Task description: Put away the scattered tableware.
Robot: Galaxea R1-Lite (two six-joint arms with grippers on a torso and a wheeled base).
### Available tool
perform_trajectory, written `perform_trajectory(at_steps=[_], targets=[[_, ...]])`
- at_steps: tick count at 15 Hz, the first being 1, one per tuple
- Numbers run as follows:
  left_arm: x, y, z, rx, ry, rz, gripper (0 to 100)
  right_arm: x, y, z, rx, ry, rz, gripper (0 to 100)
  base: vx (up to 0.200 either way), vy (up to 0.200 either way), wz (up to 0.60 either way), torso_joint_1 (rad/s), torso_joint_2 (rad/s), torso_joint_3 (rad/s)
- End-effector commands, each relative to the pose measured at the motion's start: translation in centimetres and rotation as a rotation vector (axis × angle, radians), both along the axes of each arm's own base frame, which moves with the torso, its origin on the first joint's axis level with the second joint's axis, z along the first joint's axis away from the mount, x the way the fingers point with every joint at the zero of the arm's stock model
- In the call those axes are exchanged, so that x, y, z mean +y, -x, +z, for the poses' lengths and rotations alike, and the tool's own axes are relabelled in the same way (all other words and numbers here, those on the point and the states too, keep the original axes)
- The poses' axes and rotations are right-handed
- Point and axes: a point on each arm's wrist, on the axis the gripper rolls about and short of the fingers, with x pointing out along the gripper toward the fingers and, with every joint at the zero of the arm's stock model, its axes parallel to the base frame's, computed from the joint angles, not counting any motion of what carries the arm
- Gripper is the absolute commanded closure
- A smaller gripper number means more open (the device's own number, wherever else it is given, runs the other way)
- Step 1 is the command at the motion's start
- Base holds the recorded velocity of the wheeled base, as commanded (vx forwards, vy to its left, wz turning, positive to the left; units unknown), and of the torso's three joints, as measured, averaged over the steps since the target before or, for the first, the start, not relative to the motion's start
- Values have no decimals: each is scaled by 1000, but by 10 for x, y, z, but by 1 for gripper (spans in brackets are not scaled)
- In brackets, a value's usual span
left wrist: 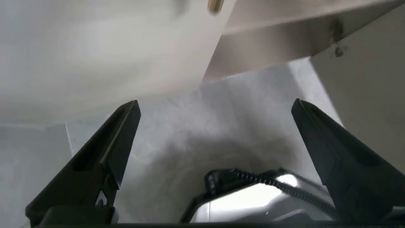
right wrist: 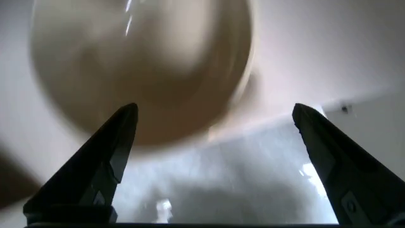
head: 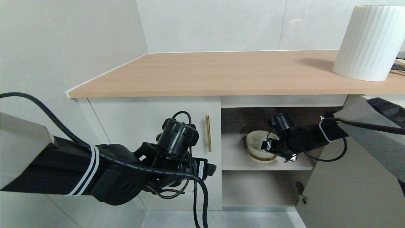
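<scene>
Now, bowl (head: 257,144): on cupboard shelf (head: 235,161), just left of right end effector (head: 268,146).
Right end effector: released, empty.
Left end effector (left wrist: 215,104): released, empty.

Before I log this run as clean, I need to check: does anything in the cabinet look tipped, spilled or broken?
Nothing stands out. The cream bowl sits upright on the upper cabinet shelf, with the open right gripper close to it.

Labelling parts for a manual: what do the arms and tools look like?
The left arm and right arm are black with grey boxy shells, black cables and white bands. The left tool and right tool each have two dark wedge-shaped fingers.
</scene>
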Motion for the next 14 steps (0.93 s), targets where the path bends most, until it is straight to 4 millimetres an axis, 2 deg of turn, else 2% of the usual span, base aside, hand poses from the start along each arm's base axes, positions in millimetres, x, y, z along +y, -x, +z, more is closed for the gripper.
perform_trajectory(at_steps=[1, 2, 3, 5, 6, 8, 11, 13, 14], targets=[[2, 2, 1, 0, 0, 3, 0, 11, 50, 43, -20, -30, 91, 0, 0, 0, 0, 0, 0, 0], [2, 3, 1, -1, 3, 6, 0, 11, 58, 51, -24, -44, 109, 0, 0, 0, 0, 0, 0, 0], [5, 6, 0, -4, -12, 25, 0, 10, 80, 69, -33, -76, 181, 0, 0, 0, 0, 0, 0, 0], [9, 9, 5, -20, -11, 39, 0, 6, 104, 87, -54, -85, 227, 0, 0, 0, 0, 0, 0, 0], [10, 10, 9, -26, 2, 46, 0, 4, 117, 87, -43, -79, 238, 0, 0, 0, 0, 0, 0, 0], [10, 11, 12, -30, 15, 53, 0, -5, 135, 85, -17, -74, 238, 0, -200, 0, 0, -2, 2, 2], [10, 11, 12, -32, 15, 54, 0, -13, 153, 87, -9, -72, 251, 0, -200, 0, 0, -1, -1, -2], [10, 11, 13, -33, 16, 53, 0, -12, 157, 84, 1, -60, 269, 0, -200, 0, 0, 5, 0, 2], [10, 11, 12, -32, 15, 54, 0, -12, 167, 75, 37, -31, 299, 0, -200, 0, 0, 2, 2, 2]])
